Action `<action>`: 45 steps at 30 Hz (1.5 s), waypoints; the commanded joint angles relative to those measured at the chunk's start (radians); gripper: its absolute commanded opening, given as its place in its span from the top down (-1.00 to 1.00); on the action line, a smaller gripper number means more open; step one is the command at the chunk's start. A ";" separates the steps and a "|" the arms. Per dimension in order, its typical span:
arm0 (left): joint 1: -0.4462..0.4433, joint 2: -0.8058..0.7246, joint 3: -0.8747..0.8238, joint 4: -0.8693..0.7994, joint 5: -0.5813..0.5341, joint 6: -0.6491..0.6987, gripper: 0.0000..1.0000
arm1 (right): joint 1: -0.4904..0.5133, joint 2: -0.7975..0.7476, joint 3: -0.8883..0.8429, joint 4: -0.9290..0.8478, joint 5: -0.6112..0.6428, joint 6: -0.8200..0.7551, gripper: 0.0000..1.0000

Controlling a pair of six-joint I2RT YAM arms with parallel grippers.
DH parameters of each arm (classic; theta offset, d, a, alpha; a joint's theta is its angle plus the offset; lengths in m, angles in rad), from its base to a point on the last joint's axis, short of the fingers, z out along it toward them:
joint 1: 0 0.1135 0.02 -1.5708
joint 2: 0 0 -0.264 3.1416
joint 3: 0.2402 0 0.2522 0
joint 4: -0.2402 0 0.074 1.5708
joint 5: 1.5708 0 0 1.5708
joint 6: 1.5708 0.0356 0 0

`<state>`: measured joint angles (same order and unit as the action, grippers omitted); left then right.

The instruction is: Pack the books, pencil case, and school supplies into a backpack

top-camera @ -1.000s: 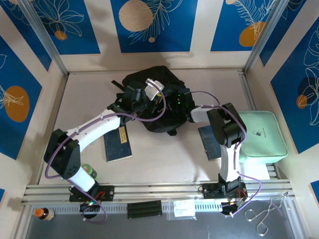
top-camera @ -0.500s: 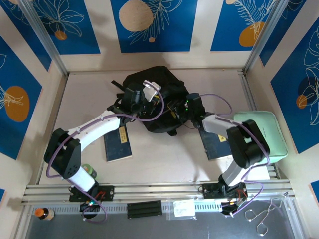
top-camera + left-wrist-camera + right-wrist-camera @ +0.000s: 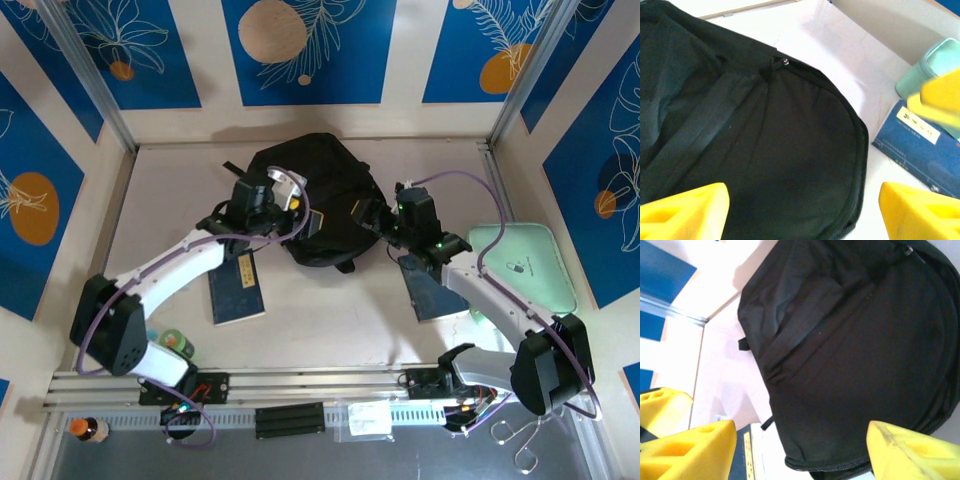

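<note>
Hovering over the backpack (image 3: 335, 180), the left gripper (image 3: 800, 216) and the right gripper (image 3: 800, 452) both gape wide, nothing between their fingers. The left book (image 3: 237, 288) lies just off the backpack's near-left edge. The right book (image 3: 430, 292) lies off its near-right corner, beside the green box (image 3: 535, 270).

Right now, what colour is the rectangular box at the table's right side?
Mint green; the rectangular box shows best in the top external view.

The pale table (image 3: 330, 310) is flat and bright. Behind the table, a cream wall (image 3: 210, 60) has blue panels (image 3: 350, 80) with white leaves and orange circles. More blue panels stand left and right of the table. Silver rails (image 3: 300, 382) run along the table's near edge.
</note>
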<state>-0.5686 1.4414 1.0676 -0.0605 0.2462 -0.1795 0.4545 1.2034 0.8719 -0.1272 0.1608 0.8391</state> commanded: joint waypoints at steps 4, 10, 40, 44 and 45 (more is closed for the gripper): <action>0.106 -0.144 -0.105 -0.279 -0.227 -0.267 -0.80 | 0.037 0.122 0.157 -0.095 -0.064 -0.187 -0.41; 0.292 -0.254 -0.278 -0.336 -0.029 -0.428 -0.84 | 0.114 0.272 0.249 -0.056 -0.078 -0.183 -0.43; 0.315 0.150 -0.387 0.190 0.141 -0.990 -0.74 | 0.253 0.573 0.497 -0.153 -0.120 -0.141 -0.31; 0.358 0.082 -0.379 0.119 0.131 -0.941 -0.92 | 0.286 0.631 0.556 -0.203 -0.141 -0.157 -0.33; 0.384 0.058 -0.390 0.112 0.138 -0.929 -0.94 | 0.293 0.648 0.571 -0.208 -0.155 -0.161 -0.33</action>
<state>-0.2379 1.5406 0.6872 0.1112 0.4007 -1.1427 0.7254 1.8172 1.3941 -0.2844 0.0528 0.6880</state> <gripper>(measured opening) 0.964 0.663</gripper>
